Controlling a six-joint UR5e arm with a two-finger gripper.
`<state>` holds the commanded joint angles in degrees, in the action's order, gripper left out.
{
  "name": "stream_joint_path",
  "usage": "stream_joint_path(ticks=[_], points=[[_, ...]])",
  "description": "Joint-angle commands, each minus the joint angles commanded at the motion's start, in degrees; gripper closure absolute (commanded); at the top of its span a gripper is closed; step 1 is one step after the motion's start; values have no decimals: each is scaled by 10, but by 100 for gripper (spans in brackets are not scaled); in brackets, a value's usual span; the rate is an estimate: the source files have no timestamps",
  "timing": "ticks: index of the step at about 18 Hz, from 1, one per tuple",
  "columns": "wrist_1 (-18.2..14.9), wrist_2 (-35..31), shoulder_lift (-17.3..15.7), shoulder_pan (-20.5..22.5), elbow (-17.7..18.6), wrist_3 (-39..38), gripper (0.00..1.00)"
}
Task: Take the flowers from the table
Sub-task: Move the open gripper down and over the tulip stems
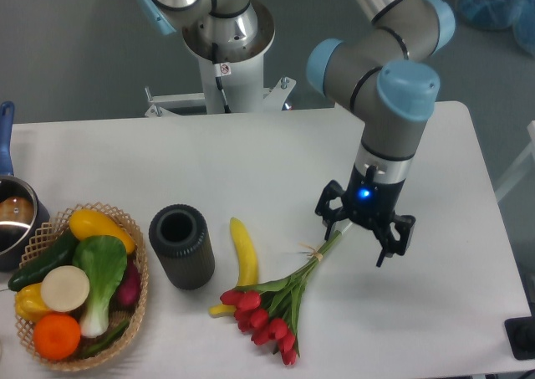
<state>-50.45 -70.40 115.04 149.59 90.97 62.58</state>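
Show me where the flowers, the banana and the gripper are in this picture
flowers (266,312): fixed camera view, on the red tulip heads near the table's front edge.
banana (245,253): fixed camera view, on the middle of its yellow body.
gripper (361,238): fixed camera view, midway between its fingertips, over the stem ends.

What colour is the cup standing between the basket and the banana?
Dark grey, almost black, with a ribbed side; the cup shows clearly in the fixed camera view.
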Motion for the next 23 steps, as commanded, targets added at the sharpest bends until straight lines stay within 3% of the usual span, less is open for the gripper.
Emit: stream_joint_path(ticks=[4, 11, 15, 23], points=[[3, 23, 34, -11, 13, 9, 0], [-5, 26, 53, -1, 18, 124, 0], [-4, 24, 62, -4, 37, 121, 0], [-4, 23, 77, -11, 42, 115, 0]])
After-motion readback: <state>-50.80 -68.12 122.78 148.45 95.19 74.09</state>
